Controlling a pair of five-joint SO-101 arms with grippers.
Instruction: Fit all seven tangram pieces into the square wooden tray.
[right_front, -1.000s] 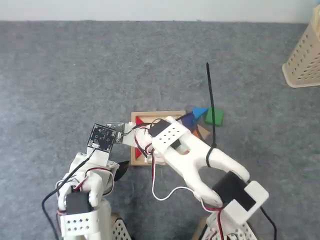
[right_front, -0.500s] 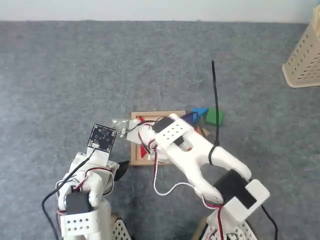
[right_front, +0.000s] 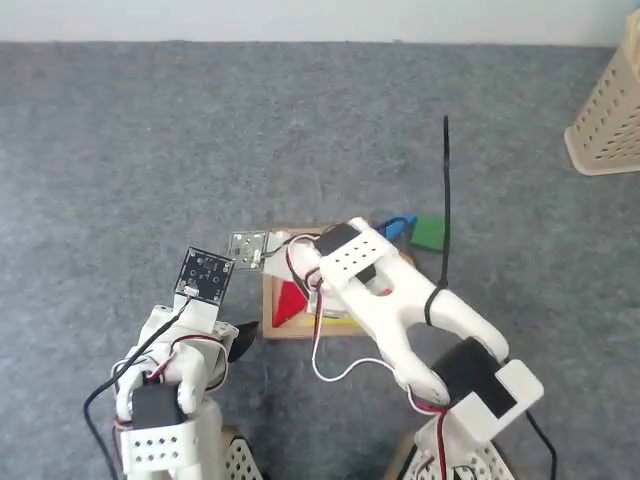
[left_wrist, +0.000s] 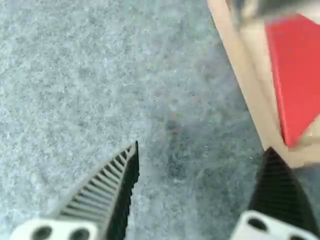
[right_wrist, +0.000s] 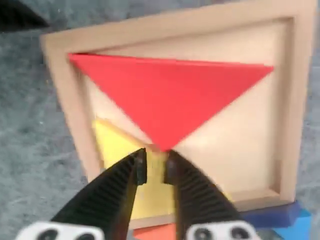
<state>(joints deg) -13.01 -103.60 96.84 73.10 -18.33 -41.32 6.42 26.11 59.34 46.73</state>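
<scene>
2 SO-101 arms work at a grey felt-covered table (right_front: 150, 150), where the square wooden tray (right_wrist: 60, 100) lies flat just ahead of them. The right arm (right_front: 400, 300) stretches over the tray, and its wrist view shows the right gripper (right_wrist: 156, 160) poised above the tray floor, its black fingers (right_wrist: 127, 175) drawn almost together with a thin slit between them and nothing visibly held. Their tips sit at the apex of the red triangle (right_wrist: 170, 95), which lies inside the tray with its long edge along 1 wall and its point aimed at the middle. A yellow piece (right_wrist: 115, 145) lies in the tray just beside the red one, near a corner and partly under the fingers. Outside the rim, an orange piece (right_wrist: 155, 232) and a dark blue piece (right_wrist: 270, 215) sit close against the tray. From above, a blue piece (right_front: 400, 224) and a green piece (right_front: 430, 233) rest on the felt beyond the tray's far corner, close to each other. The left gripper (left_wrist: 202, 147) hangs low over bare felt just beside the tray's near corner, jaws spread wide apart and holding nothing. A beige slotted basket (right_front: 610, 110) stands well apart at the table's far edge.
</scene>
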